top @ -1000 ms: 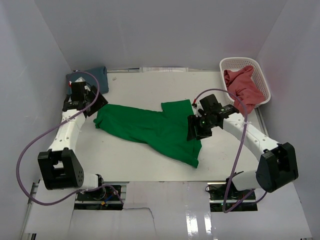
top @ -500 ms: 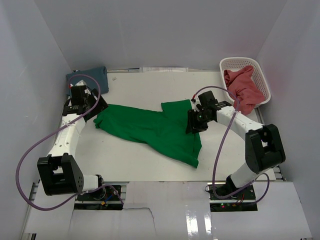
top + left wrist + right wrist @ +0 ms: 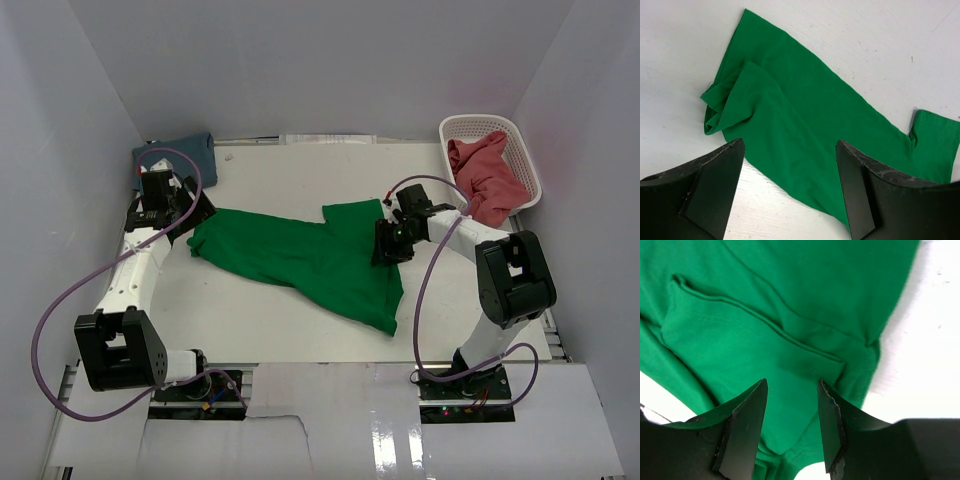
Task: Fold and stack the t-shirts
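With the red t-shirt kept in the basket and the blue t-shirt set far left, the green t-shirt is laid on the bench, its ends seen between the spread left fingers and right fingers.

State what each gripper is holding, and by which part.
Nothing is held. The left gripper and the right gripper are both open above the green t-shirt, with no cloth pinched between the fingers of either.

green t-shirt spread mid-table, basket far right
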Robot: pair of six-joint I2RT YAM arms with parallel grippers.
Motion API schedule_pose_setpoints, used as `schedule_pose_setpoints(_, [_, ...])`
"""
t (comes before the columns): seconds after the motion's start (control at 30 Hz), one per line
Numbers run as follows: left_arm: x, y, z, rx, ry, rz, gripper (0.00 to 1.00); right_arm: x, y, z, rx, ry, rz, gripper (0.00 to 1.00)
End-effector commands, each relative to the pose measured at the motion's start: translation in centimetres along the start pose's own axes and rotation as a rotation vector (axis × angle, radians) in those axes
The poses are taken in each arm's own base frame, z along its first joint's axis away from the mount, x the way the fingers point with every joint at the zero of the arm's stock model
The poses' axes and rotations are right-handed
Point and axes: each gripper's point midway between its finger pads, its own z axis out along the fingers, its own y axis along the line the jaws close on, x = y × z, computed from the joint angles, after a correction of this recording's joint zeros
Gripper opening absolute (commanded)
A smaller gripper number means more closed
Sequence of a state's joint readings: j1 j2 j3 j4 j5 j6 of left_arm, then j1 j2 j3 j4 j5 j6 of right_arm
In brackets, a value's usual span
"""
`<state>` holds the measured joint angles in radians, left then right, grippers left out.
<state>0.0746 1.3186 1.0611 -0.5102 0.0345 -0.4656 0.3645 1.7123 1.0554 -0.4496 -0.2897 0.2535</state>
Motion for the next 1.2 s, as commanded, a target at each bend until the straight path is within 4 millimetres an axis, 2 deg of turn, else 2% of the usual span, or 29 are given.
schedule_pose_setpoints(0.0, [-0.8,-0.4,-0.6,0.019,-0.038,0.014,0.84,-0.5,-0.9,0.3,0.013,-0.024,-0.012,0.51])
schedule_pose_setpoints(0.2, [-0.8,-0.5,-0.5,0.025,-0.034,0.017,0.84,-0.4,-1.7,0.0,0.022,-0.034,-0.003,0.52])
schedule_pose_setpoints(0.43, [-0.8,-0.6,-0.5,0.03,-0.034,0.017,0.84,0.4,-2.8,0.6,0.013,-0.016,0.016,0.51])
schedule_pose_setpoints(0.63, [-0.7,-0.6,-0.4,0.03,-0.03,0.017,0.84,0.2,-2.3,1.3,-0.03,-0.014,0.024,0.45])
schedule_pose_setpoints(0.83, [-0.6,-0.6,-0.3,0.03,-0.027,0.02,0.84,-0.7,-1.2,2.0,-0.094,-0.009,0.033,0.45])
schedule_pose_setpoints(0.9, [-0.6,-0.5,-0.3,0.028,-0.028,0.02,0.84,-1.0,-1.1,2.1,-0.103,-0.008,0.037,0.4])
schedule_pose_setpoints(0.93, [-0.6,-0.5,-0.3,0.028,-0.026,0.021,0.84,-1.0,-1.0,2.2,-0.107,-0.006,0.039,0.29])
schedule_pose_setpoints(0.97, [-0.6,-0.5,-0.3,0.028,-0.026,0.02,0.84,-1.1,-1.0,2.2,-0.108,-0.007,0.038,0.24])
schedule_pose_setpoints(1.13, [-0.1,-0.3,-0.2,0.027,-0.017,0.024,0.84,-1.7,-1.2,1.3,-0.069,-0.032,0.027,0.21])
schedule_pose_setpoints(1.17, [0.2,-0.2,-0.1,0.024,-0.01,0.025,0.84,-1.8,-1.4,1.1,-0.057,-0.035,0.025,0.18])
